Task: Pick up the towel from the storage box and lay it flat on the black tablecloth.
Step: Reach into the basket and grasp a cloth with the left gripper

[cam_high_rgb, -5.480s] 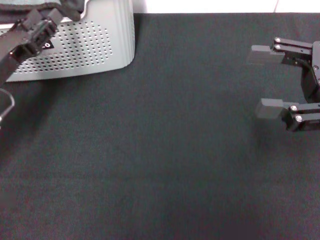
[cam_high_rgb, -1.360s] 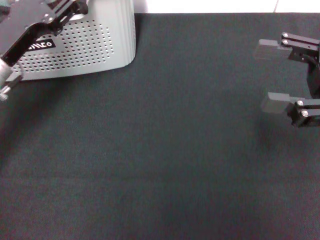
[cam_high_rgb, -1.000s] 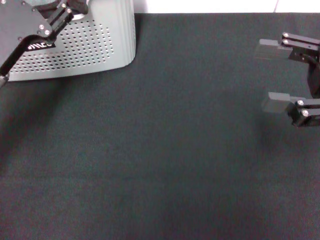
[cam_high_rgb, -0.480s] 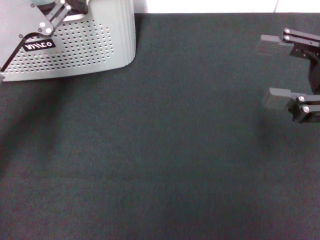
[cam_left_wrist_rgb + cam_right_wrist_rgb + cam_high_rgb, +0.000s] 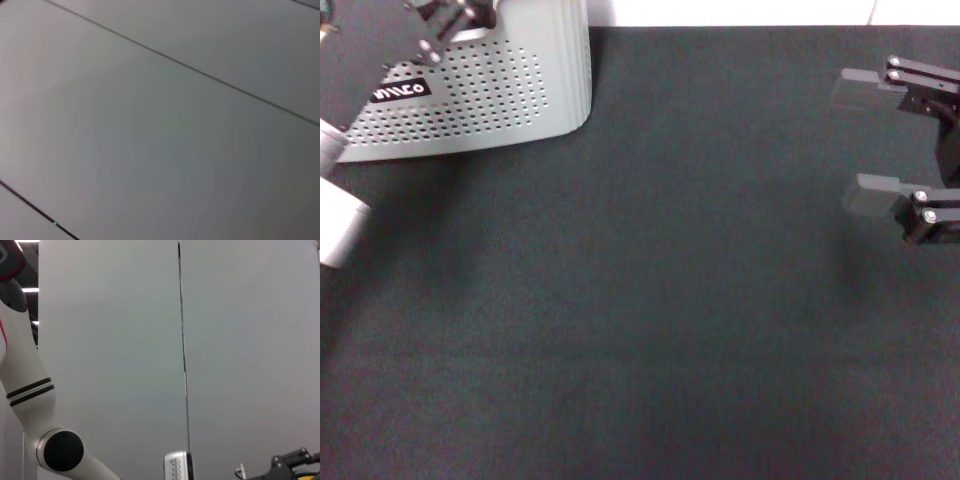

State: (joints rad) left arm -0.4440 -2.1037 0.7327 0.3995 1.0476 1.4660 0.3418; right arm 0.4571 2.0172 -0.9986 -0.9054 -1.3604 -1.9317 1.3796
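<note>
The storage box [image 5: 490, 90], light grey with dotted walls and a black label [image 5: 398, 90], stands at the far left corner of the black tablecloth [image 5: 640, 300]. My left gripper [image 5: 450, 15] hangs over the box's rim at the top edge of the head view. The towel is hidden from every view. My right gripper [image 5: 865, 143] hovers open and empty above the cloth at the right, far from the box. A white, vented part of my left arm [image 5: 177, 467] shows low in the right wrist view.
A white link of my left arm [image 5: 340, 220] juts in at the left edge, over the cloth. The left wrist view holds only grey panels with dark seams [image 5: 175, 62]. A white arm segment [image 5: 30, 405] stands before a grey wall in the right wrist view.
My left arm has swung back and up over the box, uncovering the label, and its white link has come in at the left edge. The right gripper has drifted slightly right, still open.
</note>
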